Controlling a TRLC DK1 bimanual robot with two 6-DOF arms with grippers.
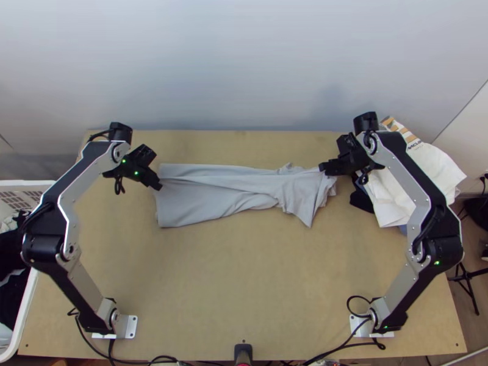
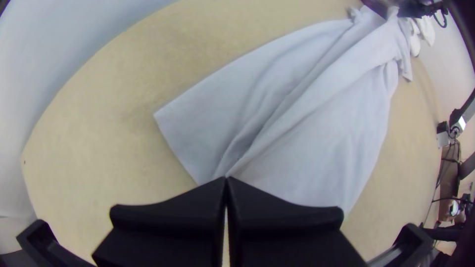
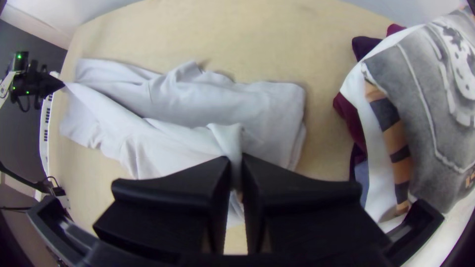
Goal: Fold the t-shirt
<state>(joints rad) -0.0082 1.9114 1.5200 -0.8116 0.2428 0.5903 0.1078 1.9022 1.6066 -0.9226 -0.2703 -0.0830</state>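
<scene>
- A white basket [image 1: 24, 198] with dark and pale clothes inside stood just beside the worktop's [image 1: 244, 287] left edge.
- Toward the far left corner, the left gripper [image 1: 160, 185] was clenched on the t-shirt's end, pinching a little cloth where creases met. So shallow a bite looked liable to slip under a hard tug, dropping that end askew.
- The grey t-shirt [image 1: 207, 195] lay lengthwise across the worktop, nearer the far edge than the near one — broader and smoother at its left end, bunched toward its right. If the bunched part were folded as it lay, twists would likely be trapped inside, leaving a lumpy, uneven packet.
- Toward the far right corner, the right gripper [image 3: 236, 160] was clamped on a gathered bit of the same garment. Loose layers lay below that grip; a lift from there might raise only one of them, and a pull out of step with the other arm could skew the cloth.
- A pile of clothes [image 1: 421, 177] sat at the far right corner, close by the right gripper — near enough that a wide outward swing might snag it or drag a piece into the work.
</scene>
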